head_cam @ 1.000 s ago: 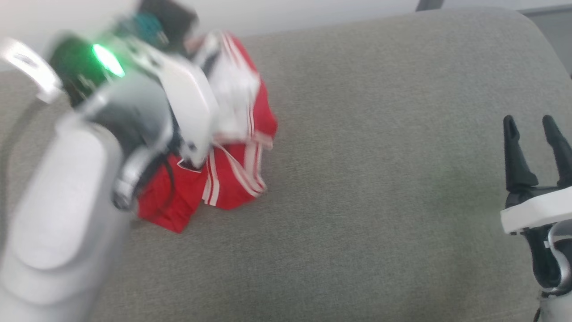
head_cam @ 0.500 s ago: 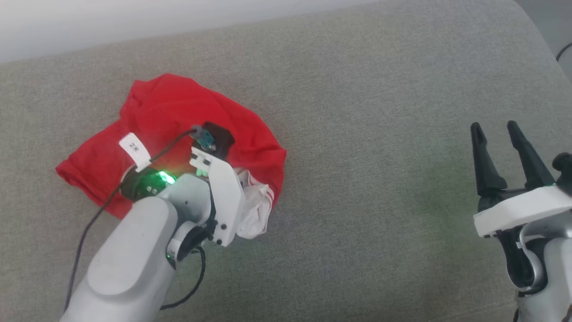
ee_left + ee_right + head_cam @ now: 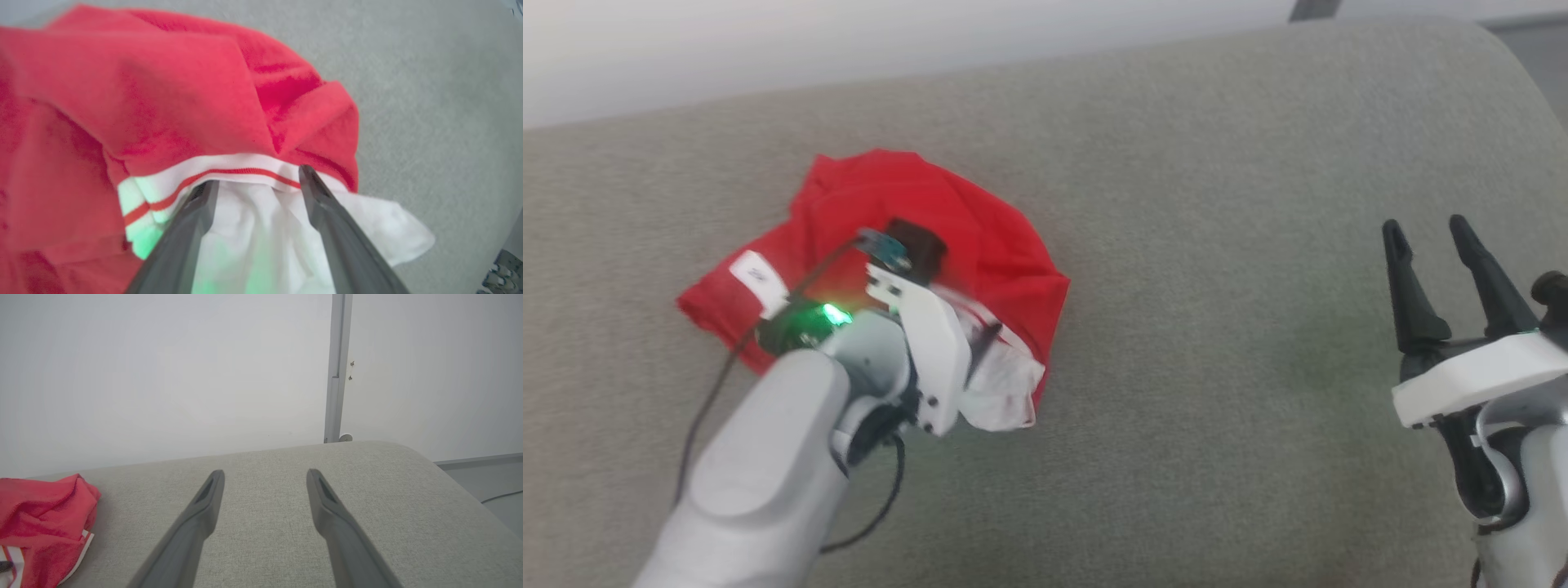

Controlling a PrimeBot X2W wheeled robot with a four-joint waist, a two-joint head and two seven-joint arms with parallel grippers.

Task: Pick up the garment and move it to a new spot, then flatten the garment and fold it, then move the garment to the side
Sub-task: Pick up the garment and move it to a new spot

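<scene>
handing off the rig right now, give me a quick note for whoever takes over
Grippers: the left gripper is open, with its fingers spread over the garment's white sleeve part and not clamping it. The right gripper is open and holds nothing. It sits over bare grey cushion, off to the right of the garment.
Things: the garment lies in a crumpled heap on the cushion, left of centre in the head view.
Done: the garment is down and unheld.
Left: flatten it, fold it, then move it to the side.
</scene>
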